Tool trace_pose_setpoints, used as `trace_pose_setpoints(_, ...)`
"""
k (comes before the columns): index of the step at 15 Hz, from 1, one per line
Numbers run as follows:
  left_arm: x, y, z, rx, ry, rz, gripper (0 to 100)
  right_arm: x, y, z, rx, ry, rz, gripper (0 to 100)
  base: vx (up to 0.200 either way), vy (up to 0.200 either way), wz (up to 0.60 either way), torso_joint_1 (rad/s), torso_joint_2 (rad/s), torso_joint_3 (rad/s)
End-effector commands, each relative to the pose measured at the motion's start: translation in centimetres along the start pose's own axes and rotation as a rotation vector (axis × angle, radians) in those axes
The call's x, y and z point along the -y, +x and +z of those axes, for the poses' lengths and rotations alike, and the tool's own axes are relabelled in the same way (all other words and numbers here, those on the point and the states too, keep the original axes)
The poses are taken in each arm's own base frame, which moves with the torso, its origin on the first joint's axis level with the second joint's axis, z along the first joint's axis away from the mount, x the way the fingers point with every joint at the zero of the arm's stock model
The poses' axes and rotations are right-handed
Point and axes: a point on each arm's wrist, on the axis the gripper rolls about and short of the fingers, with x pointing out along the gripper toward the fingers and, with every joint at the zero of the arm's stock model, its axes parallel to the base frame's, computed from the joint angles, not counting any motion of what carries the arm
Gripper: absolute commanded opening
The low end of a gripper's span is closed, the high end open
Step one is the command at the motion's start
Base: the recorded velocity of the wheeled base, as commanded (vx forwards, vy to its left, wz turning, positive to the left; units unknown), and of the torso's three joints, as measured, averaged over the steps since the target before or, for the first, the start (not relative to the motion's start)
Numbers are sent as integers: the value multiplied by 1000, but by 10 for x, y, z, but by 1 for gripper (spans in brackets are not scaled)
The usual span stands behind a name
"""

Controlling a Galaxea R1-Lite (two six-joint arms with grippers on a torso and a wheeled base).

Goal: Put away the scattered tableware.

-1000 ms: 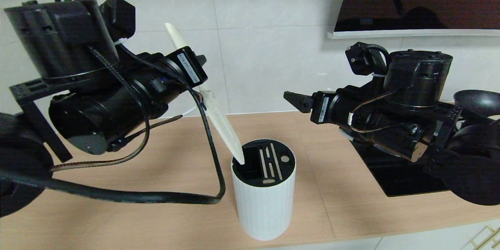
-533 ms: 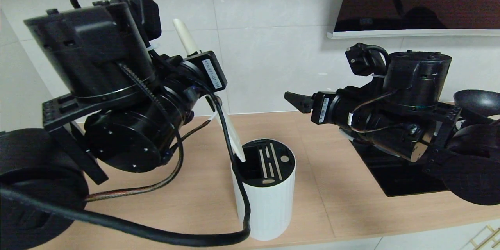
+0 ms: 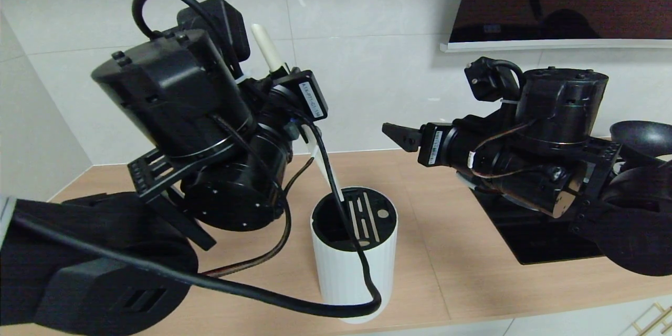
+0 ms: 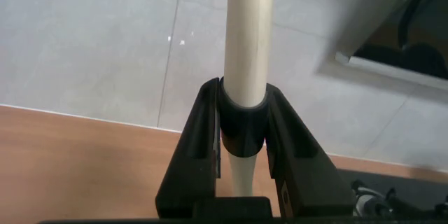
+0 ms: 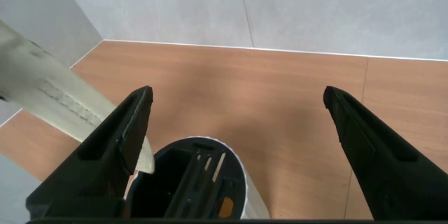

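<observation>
The knife [image 3: 265, 48] is held in the left hand [image 3: 294, 86], whose fingers [image 4: 204, 136] are closed tight on the cream handle just above the blade. The handle is seen standing straight up between them in the left wrist view [image 4: 241, 115]. From the head view the knife is tilted, with the handle up and back toward the tiled wall [image 3: 367, 10] and the white blade slanting down to the holder [image 3: 357, 273].

The blade is met by the holder's black top at the rear rim of the large opening, just beside the narrow slots. How deep the tip sits cannot be told, since that part is hidden. In the right wrist view the blade [image 5: 52, 94] is seen coming in at a slant to the rim of the holder [image 5: 210, 143].

The holder stands upright on the surface [image 3: 446, 184] near its front edge, with bare wood behind it as far as the wall.

The right hand [image 5: 236, 98] is spread wide and nothing is gripped in it. It is held level above the surface [image 3: 396, 136], well apart from the holder and pointed toward the left hand, so a free gap is left over the holder's right side.

A strip of bare wood lies between the holder and the near edge of the black hob [image 3: 525, 244], which is set into the surface on the right. On the left the surface runs to a side wall [image 3: 31, 131] — a closed corner.
</observation>
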Motion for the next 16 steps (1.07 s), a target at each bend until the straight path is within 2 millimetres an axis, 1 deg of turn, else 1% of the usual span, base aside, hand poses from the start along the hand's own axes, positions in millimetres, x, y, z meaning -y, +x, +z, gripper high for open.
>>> trace_pose_setpoints(1, 2, 0, -8, -17, 14, -3, 0, 0, 0, 0, 2, 0, 1, 100, 0, 0, 0, 0, 0, 0)
trace_pose_setpoints(3, 3, -4, -15, -37, 31, -16, 0, 0, 0, 0, 2, 0, 1, 100, 0, 0, 0, 0, 0, 0)
trace_pose_setpoints(12, 2, -9, -29, -78, 82, -31, 0, 0, 0, -1, -1, 0, 0, 100, 0, 0, 0, 0, 0, 0)
trace_pose_setpoints(15, 3, -8, -47, -114, 116, -32, 0, 0, 0, -1, -4, -1, -1, 100, 0, 0, 0, 0, 0, 0)
trace_pose_setpoints(16, 4, -11, -51, -124, 124, -41, 0, 0, 0, -1, -3, -1, 0, 100, 0, 0, 0, 0, 0, 0)
